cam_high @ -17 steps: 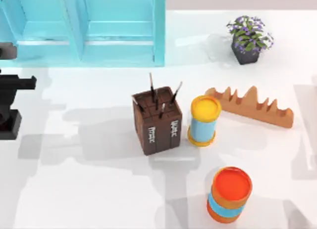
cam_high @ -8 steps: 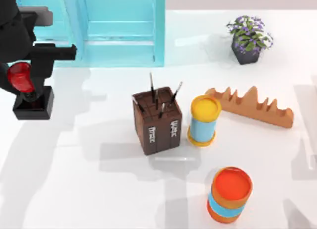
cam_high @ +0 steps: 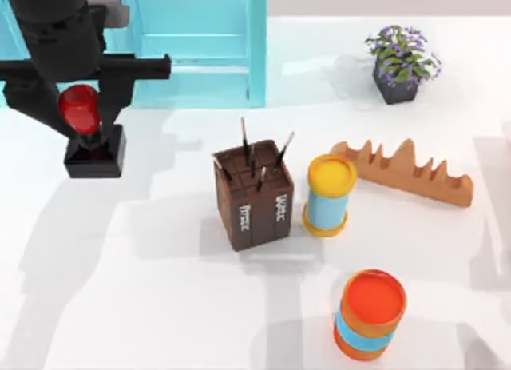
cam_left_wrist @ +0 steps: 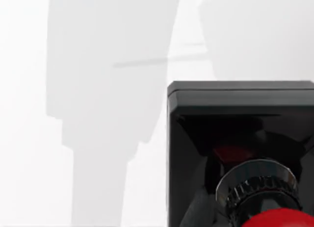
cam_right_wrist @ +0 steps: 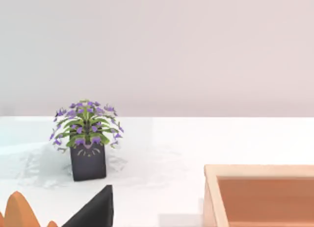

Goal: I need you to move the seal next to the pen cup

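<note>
Your left gripper (cam_high: pixel 82 114) is over the table's far left, clenched on the seal (cam_high: pixel 90 138) at its red knob, with the black square base hanging below the fingers. Most of the arm above it is cut off by the top view's upper edge, and its dark body hides part of the blue cabinet (cam_high: pixel 192 42) behind. In the left wrist view the seal (cam_left_wrist: pixel 240 153) is cropped: you get the black block and the ribbed collar, and just a sliver of the red knob. The pen cup (cam_high: pixel 253 196) stands well apart from the seal, toward the table's middle, with thin pens sticking up from its gridded top and white side lettering too small to read. Just beside it on the right is the yellow-topped blue cylinder (cam_high: pixel 329 194). The right wrist view shows a potted purple plant (cam_right_wrist: pixel 87 143).
</note>
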`<move>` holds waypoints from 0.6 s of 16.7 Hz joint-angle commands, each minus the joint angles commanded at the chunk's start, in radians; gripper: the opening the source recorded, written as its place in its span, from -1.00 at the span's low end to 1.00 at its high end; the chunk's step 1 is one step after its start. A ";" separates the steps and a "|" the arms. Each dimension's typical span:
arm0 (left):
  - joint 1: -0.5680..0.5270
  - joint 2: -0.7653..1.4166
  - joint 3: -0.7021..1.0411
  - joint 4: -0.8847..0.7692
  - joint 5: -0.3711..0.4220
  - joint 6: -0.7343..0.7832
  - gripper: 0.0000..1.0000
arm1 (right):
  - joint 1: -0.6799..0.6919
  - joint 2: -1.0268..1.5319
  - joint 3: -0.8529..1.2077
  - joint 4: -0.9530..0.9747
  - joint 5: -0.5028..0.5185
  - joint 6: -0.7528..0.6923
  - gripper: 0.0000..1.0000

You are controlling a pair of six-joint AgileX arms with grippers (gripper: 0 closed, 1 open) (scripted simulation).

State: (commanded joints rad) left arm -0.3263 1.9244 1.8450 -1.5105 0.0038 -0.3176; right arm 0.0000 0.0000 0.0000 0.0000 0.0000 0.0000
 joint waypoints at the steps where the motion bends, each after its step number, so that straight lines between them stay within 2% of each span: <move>1: -0.034 0.034 0.061 -0.016 0.000 -0.030 -1.00 | 0.000 0.000 0.000 0.000 0.000 0.000 1.00; 5: -0.142 0.136 0.213 -0.057 -0.001 -0.124 -1.00 | 0.000 0.000 0.000 0.000 0.000 0.000 1.00; 10: -0.150 0.144 0.224 -0.058 0.000 -0.133 -1.00 | 0.000 0.000 0.000 0.000 0.000 0.000 1.00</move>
State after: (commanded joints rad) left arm -0.4761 2.0679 2.0690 -1.5688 0.0038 -0.4502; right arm 0.0000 0.0000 0.0000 0.0000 0.0000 0.0000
